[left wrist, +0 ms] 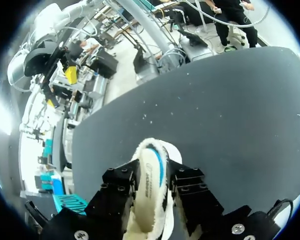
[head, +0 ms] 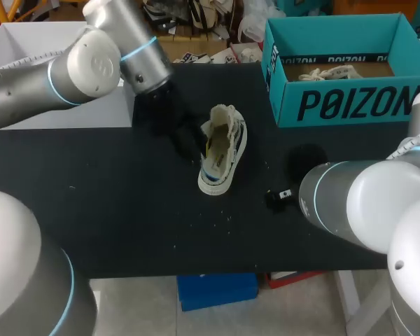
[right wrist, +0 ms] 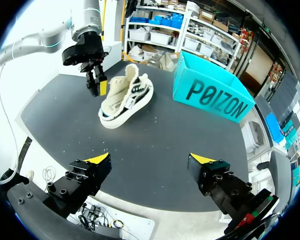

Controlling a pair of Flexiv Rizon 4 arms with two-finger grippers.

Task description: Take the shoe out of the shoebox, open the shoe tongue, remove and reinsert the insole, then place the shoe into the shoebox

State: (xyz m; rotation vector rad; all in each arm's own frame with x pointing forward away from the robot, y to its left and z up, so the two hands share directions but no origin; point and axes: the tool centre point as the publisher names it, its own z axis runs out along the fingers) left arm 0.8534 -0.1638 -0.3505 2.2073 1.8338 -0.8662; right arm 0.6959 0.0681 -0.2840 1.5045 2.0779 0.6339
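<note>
Sitting open at the table's (head: 112, 203) far edge, the teal, boldly lettered shoebox (head: 350, 105) holds something pale (head: 329, 71), while the shoe (head: 222, 150) stands outside it, pinched by the left gripper (right wrist: 98, 90); the right gripper's (right wrist: 150, 159) jaws are spread wide.

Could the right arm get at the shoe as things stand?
Probably yes: the right gripper is open, only bare table lies between it and the shoe, and the left gripper sits at the shoe's far side, leaving the near side free.
</note>
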